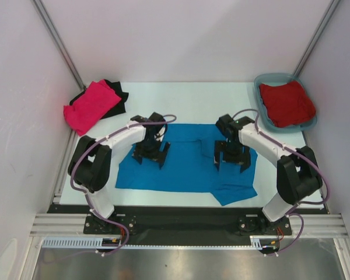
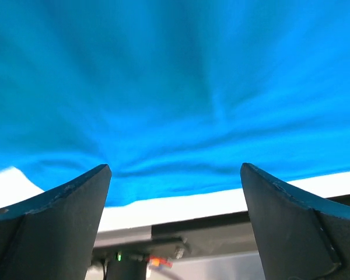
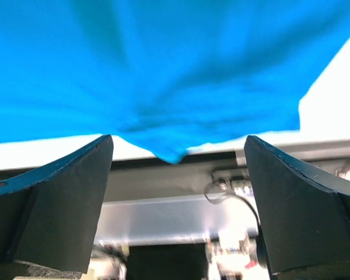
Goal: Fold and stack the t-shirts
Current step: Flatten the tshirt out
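Pink shirt (image 1: 92, 106) lies on black shirt (image 1: 118, 93), far-left corner of surface (image 1: 192, 105), out of your way.
Left hand (image 1: 150, 157): wide open, empty, low over blue shirt (image 1: 189, 166).
Blue shirt: spread mid-surface; judged light, limp, will sag. Pinch near hem.
Right hand (image 1: 232, 164): likewise wide open, empty.
Red shirt (image 1: 287, 104) in tub (image 1: 278, 75), far right; no obstruction to you.

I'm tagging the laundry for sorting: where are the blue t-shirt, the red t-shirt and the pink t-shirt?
blue t-shirt (image 1: 189, 166): top view, flat middle of the spread cloth.
red t-shirt (image 1: 286, 104): top view, centre of the crumpled bundle.
pink t-shirt (image 1: 92, 106): top view, middle of its upper face.
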Motion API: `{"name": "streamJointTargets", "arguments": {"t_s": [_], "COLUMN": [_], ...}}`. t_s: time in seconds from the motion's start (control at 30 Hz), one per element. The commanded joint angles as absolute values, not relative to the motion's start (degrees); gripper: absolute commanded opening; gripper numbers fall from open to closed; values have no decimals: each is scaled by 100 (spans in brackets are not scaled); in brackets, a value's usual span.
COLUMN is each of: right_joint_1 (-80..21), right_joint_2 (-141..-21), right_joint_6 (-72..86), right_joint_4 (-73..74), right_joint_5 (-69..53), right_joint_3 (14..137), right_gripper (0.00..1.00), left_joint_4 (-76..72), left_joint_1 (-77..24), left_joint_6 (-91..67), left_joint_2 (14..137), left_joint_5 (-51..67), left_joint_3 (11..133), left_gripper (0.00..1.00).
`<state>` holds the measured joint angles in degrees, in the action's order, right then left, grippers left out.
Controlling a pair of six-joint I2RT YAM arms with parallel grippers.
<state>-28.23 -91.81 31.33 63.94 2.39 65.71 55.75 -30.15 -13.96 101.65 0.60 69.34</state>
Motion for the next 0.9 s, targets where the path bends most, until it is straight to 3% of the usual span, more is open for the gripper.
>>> {"name": "streamJointTargets", "arguments": {"t_s": [0.0, 0.27, 0.5, 0.87], "right_joint_1": [-2602, -2496, -2435, -2285], "right_joint_2": [-9658, -11222, -11997, -12041], "right_joint_6": [2787, 2049, 1767, 1556], "right_joint_4": [6364, 6152, 6424, 6679], "right_joint_5": [527, 132, -114, -378], "right_joint_3": [7434, 9332, 10949, 11399], "right_gripper": [100, 100, 100, 99], "left_joint_4": [5554, 5739, 5801, 5739], "left_joint_1": [-3032, -2909, -2461, -1846], "left_joint_6": [-1450, -1686, -2118, -2241], "left_joint_2": [10168, 11126, 11435, 11698], "left_joint_5": [9, -1684, -2021, -2320], "left_joint_3": [7952, 9587, 10081, 10151], "left_gripper": [100, 100, 100, 100]}}
